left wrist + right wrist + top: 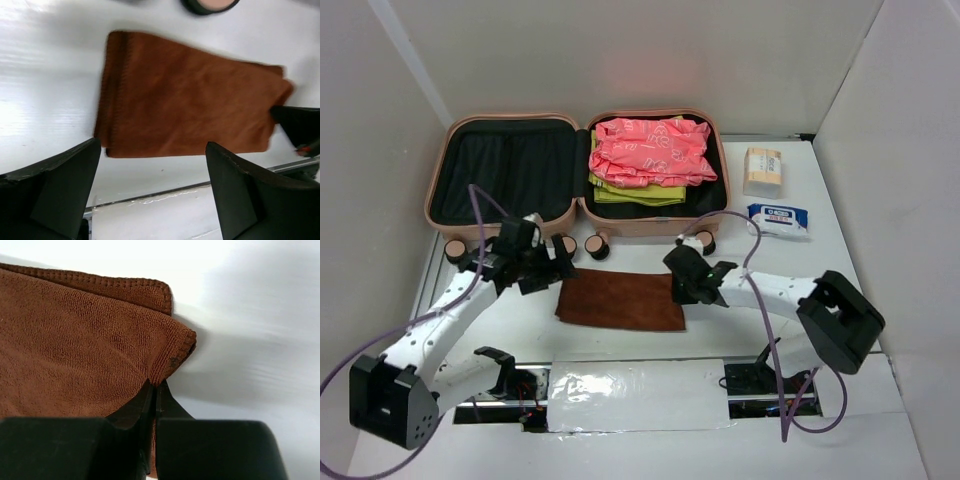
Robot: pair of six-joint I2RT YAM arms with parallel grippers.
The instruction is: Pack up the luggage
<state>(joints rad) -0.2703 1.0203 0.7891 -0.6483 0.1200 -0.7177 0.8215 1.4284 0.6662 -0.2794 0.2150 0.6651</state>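
The peach-pink luggage (pixel 516 226) lies open at the back, its left half showing bare black lining. Its right half holds a pink patterned bundle (pixel 650 150) on a green cloth (pixel 638 193). A folded brown towel (pixel 622 299) lies flat on the table in front of it. My right gripper (pixel 681 290) is shut on the brown towel's (pixel 80 345) right edge, pinching its hem. My left gripper (pixel 557 268) hovers open by the brown towel's (pixel 185 100) left edge, nothing between its fingers (pixel 65 185).
A tan box (pixel 763 171) and a blue-and-white wipes packet (pixel 778 218) lie right of the luggage. The luggage's wheels (pixel 598 245) face the towel. White walls enclose the table on three sides.
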